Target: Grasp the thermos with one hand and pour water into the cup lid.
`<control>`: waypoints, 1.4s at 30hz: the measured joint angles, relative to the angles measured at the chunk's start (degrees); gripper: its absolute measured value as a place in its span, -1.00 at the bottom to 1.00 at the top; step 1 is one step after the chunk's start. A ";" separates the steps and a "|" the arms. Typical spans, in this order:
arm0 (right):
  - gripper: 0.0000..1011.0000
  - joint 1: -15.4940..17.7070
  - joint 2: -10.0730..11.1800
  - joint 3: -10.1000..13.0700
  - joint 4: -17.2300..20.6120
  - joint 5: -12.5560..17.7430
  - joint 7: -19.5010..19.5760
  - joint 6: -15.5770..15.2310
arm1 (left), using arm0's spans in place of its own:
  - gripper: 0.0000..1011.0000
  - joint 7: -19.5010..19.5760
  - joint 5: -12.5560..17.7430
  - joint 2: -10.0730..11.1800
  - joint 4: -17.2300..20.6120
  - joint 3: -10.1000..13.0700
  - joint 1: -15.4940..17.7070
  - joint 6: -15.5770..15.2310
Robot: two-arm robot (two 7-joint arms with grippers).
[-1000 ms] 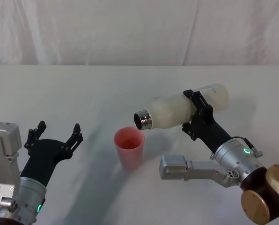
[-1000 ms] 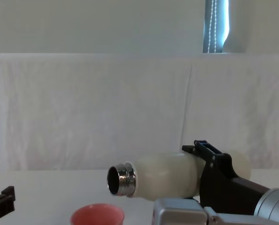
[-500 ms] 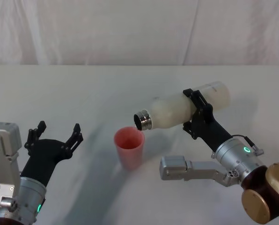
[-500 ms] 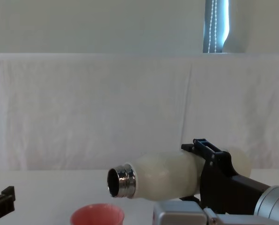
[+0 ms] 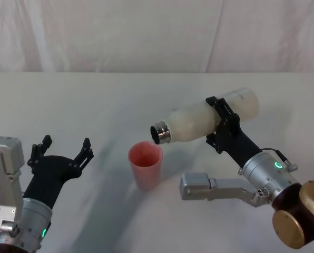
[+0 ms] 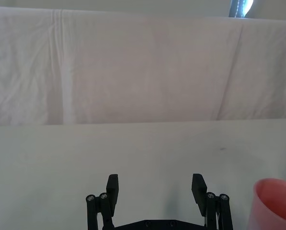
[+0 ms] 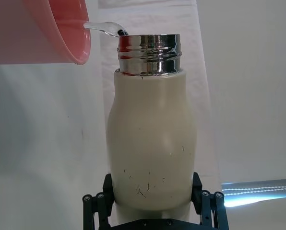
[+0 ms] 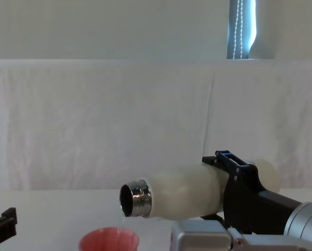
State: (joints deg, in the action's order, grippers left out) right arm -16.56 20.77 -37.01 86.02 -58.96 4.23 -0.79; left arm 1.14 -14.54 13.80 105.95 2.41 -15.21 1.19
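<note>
Now the right gripper [image 5: 223, 122] holds the thermos [image 5: 199, 123] tight around its middle, tipped on its side in the air. Its steel neck hangs just over the pink cup lid [image 5: 145, 165], which stands near the bench [image 5: 94, 100] middle. Water [image 7: 102, 29] runs into the cup. Near the front left corner, the left gripper [image 5: 62, 148] waits, spread wide.

Cup lid [image 8: 109, 239] cut by chest view's lower edge — water level hidden
</note>
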 joint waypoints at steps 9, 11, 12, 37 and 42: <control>0.88 -0.16 0.22 -0.13 0.31 -0.23 -0.33 -0.21 | 0.98 0.00 0.00 0.00 0.00 0.00 0.00 0.00; 0.88 -0.19 0.26 -0.15 0.33 -0.23 -0.38 -0.21 | 0.98 0.00 0.00 0.00 0.00 0.00 0.00 0.00; 0.88 -0.23 0.26 -0.17 0.37 -0.23 -0.43 -0.21 | 0.98 0.00 0.00 0.00 0.00 0.00 0.00 0.00; 0.88 -0.45 0.33 -0.31 0.29 -0.36 -0.65 -0.35 | 0.98 0.00 0.00 0.00 0.00 0.00 0.00 0.00; 0.88 -0.54 0.32 -0.46 0.16 -0.55 -0.67 -0.42 | 0.98 0.00 0.00 0.00 0.00 0.00 0.00 0.00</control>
State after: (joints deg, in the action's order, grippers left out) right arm -17.10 21.09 -37.47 86.18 -59.51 3.56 -1.21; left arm 1.14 -14.54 13.80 105.95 2.41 -15.21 1.19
